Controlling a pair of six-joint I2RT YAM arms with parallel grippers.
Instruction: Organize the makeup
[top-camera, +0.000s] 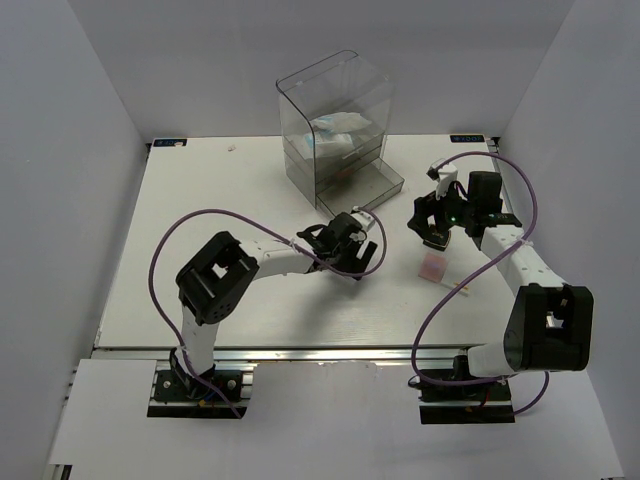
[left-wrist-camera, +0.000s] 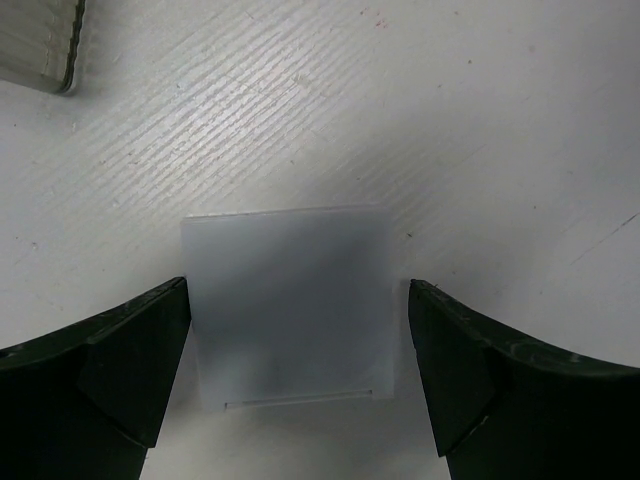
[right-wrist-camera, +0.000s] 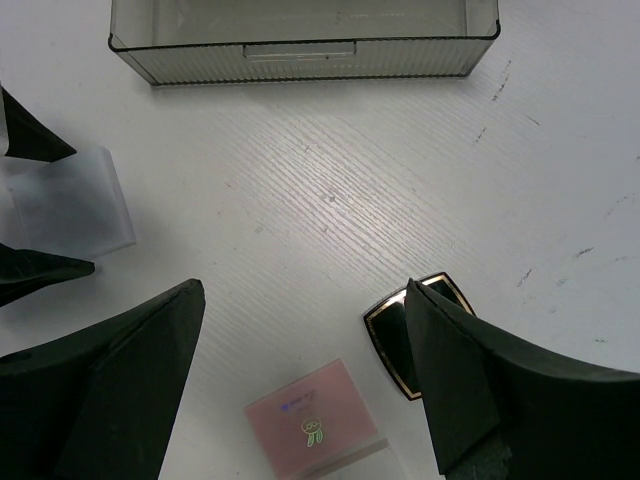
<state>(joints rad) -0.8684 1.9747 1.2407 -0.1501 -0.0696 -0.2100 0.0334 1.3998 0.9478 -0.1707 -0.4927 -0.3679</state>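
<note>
A white square pad (left-wrist-camera: 288, 300) lies flat on the table between the fingers of my left gripper (left-wrist-camera: 298, 295), which is open and straddles it, low over the table (top-camera: 345, 245). My right gripper (right-wrist-camera: 303, 290) is open and empty above the table (top-camera: 437, 225). A pink square palette (right-wrist-camera: 315, 420) lies just below its gap and also shows in the top view (top-camera: 432, 266). A black square compact (right-wrist-camera: 392, 345) with a gold rim is half hidden under the right finger. The pad also shows at the left of the right wrist view (right-wrist-camera: 75, 200).
The tall clear drawer box (top-camera: 335, 125) stands at the back centre with white packets (top-camera: 340, 130) inside. Its open ribbed tray (right-wrist-camera: 300, 45) lies just beyond both grippers. A small white item (top-camera: 466, 290) lies right of the palette.
</note>
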